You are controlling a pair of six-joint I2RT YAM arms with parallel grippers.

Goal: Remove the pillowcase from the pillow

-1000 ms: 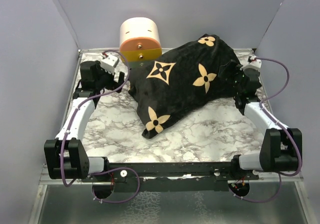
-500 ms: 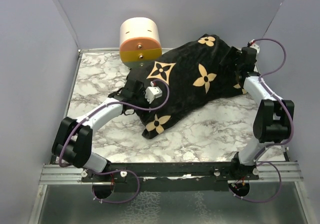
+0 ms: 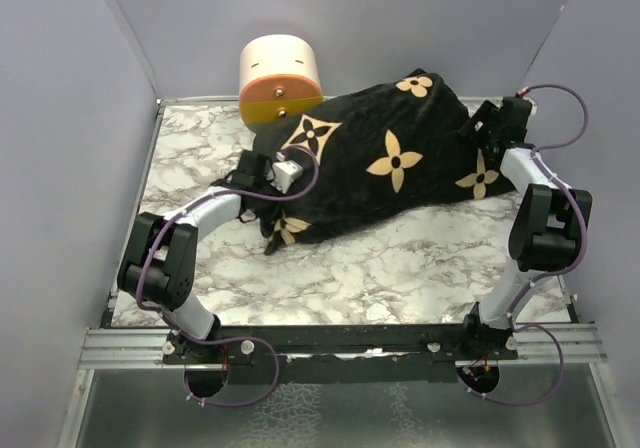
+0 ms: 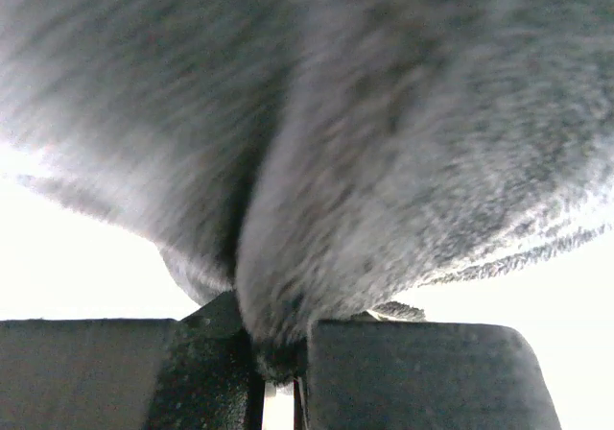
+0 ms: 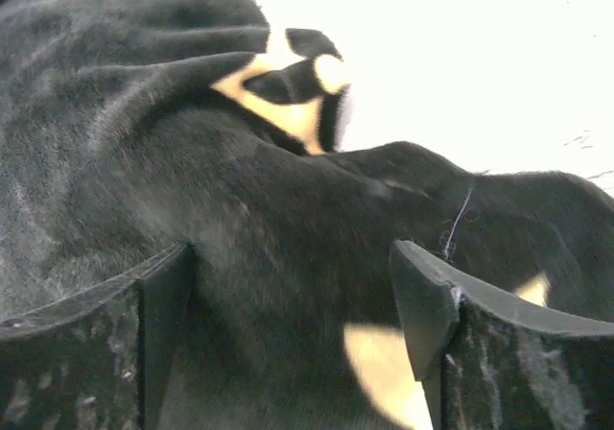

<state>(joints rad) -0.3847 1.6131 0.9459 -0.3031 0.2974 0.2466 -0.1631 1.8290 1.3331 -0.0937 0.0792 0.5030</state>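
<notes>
Pinching the left end of the long pillowcase [image 3: 400, 163] in left gripper [image 4: 278, 353], straddling the opposite end with right gripper [image 5: 288, 286] wide.

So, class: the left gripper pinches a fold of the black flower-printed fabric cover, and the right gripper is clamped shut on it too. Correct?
Not quite. The left gripper does pinch the black flower-printed fabric cover, but the right gripper is open, jaws apart over it; the right wrist view shows this.
</notes>
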